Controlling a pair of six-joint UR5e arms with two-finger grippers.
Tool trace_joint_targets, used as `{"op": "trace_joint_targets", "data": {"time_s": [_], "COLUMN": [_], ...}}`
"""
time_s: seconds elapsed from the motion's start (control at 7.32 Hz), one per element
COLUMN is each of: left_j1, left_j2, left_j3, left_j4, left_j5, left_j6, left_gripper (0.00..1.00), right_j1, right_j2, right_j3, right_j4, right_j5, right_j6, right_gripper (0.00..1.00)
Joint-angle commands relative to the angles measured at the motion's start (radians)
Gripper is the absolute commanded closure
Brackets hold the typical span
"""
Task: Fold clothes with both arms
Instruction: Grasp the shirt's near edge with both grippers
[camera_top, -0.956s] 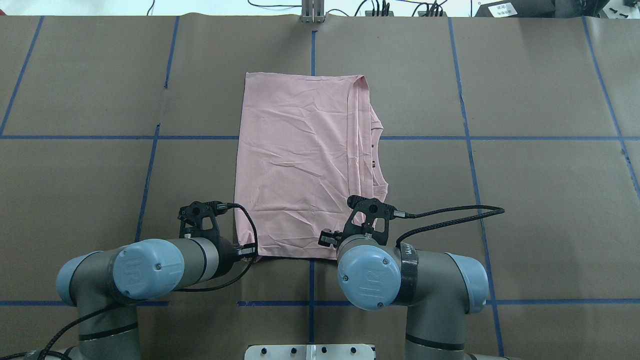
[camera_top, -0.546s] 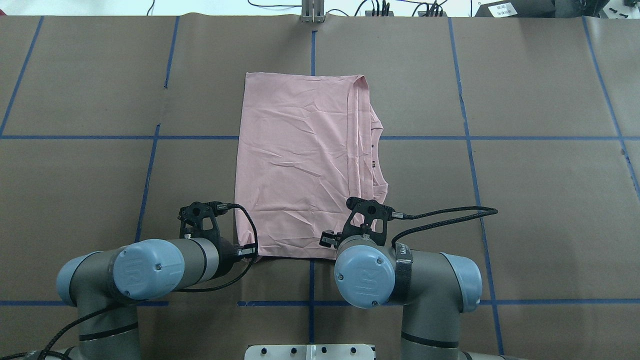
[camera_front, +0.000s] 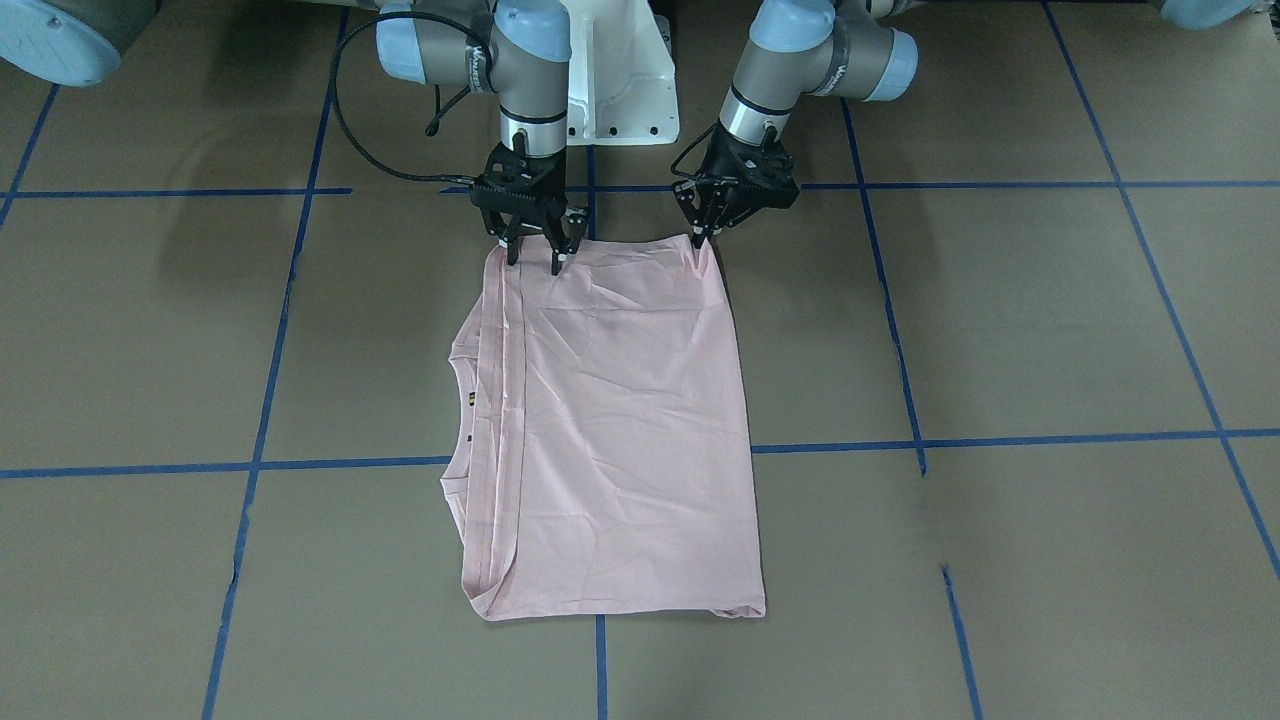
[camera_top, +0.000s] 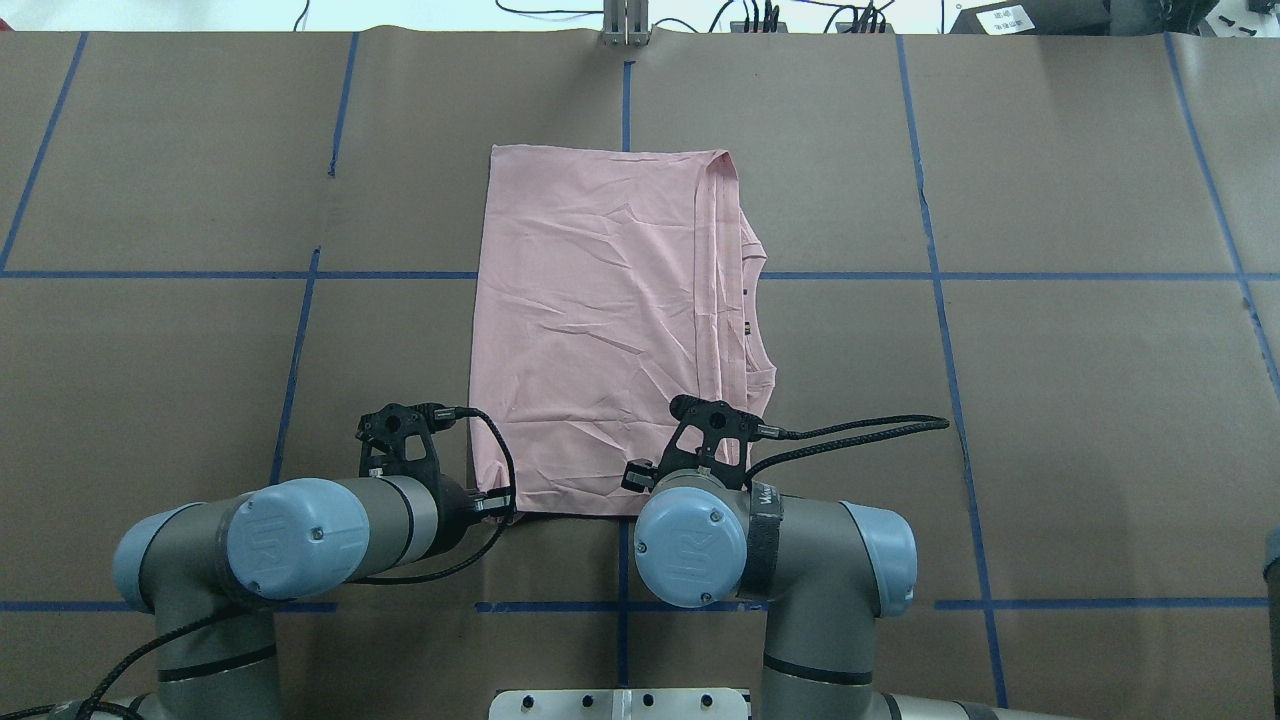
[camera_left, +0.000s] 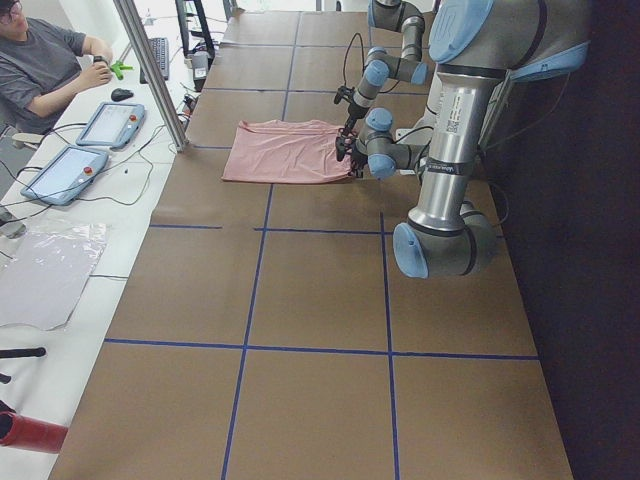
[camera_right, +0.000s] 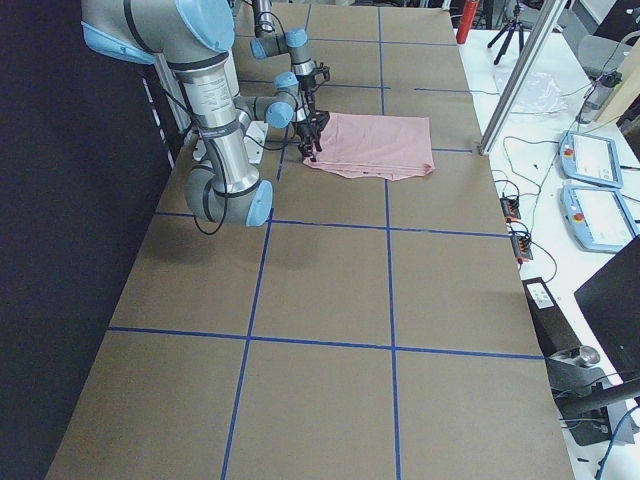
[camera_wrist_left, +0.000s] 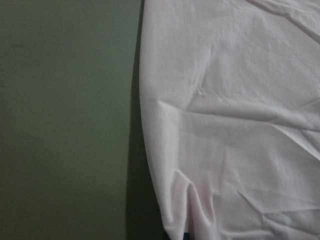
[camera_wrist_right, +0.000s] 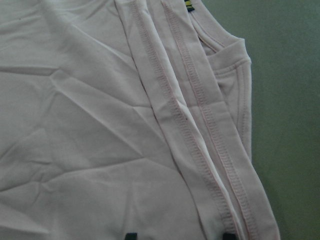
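Note:
The pale pink T-shirt (camera_top: 590, 330) lies folded flat, plain back up, with its collar and hems stacked along the robot's right side (camera_front: 480, 420). My left gripper (camera_front: 700, 240) is shut on the shirt's near left corner; the left wrist view shows the cloth puckered there (camera_wrist_left: 185, 220). My right gripper (camera_front: 535, 262) is open, one fingertip (camera_wrist_right: 131, 235) set down on the folded hems at the near right edge, the other on the plain cloth to their left. The Snoopy print is hidden.
The table is covered in brown paper with blue tape lines (camera_top: 620, 605). The white pedestal base (camera_front: 620, 90) stands close behind the grippers. An operator (camera_left: 45, 60) sits at a side bench with tablets (camera_left: 105, 122). Cables lie along the far edge (camera_top: 760, 15).
My right gripper has come down at the shirt's near edge. The left arm and the shirt have not moved.

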Motion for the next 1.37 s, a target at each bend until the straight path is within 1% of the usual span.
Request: {"op": "trace_joint_targets", "data": {"time_s": [0.0, 0.27, 0.68, 1.23], "left_j1": [0.000, 0.000, 0.002, 0.002], "left_j2": [-0.003, -0.003, -0.010, -0.009], "left_j3": [0.003, 0.004, 0.013, 0.013], "left_j4": [0.000, 0.000, -0.002, -0.002], "left_j5": [0.000, -0.002, 0.000, 0.000], "left_j6": [0.001, 0.003, 0.003, 0.003], "left_gripper": [1.00, 1.00, 1.00, 1.00], "right_j1": [0.002, 0.003, 0.005, -0.005], "right_j2": [-0.003, -0.011, -0.041, -0.049], "right_j3": [-0.004, 0.006, 0.061, 0.055], "right_j4": [-0.001, -0.001, -0.004, -0.002], "right_j5": [0.000, 0.002, 0.002, 0.000], "right_j6": [0.000, 0.000, 0.000, 0.000], "right_gripper": [0.35, 0.35, 0.35, 0.35]}}
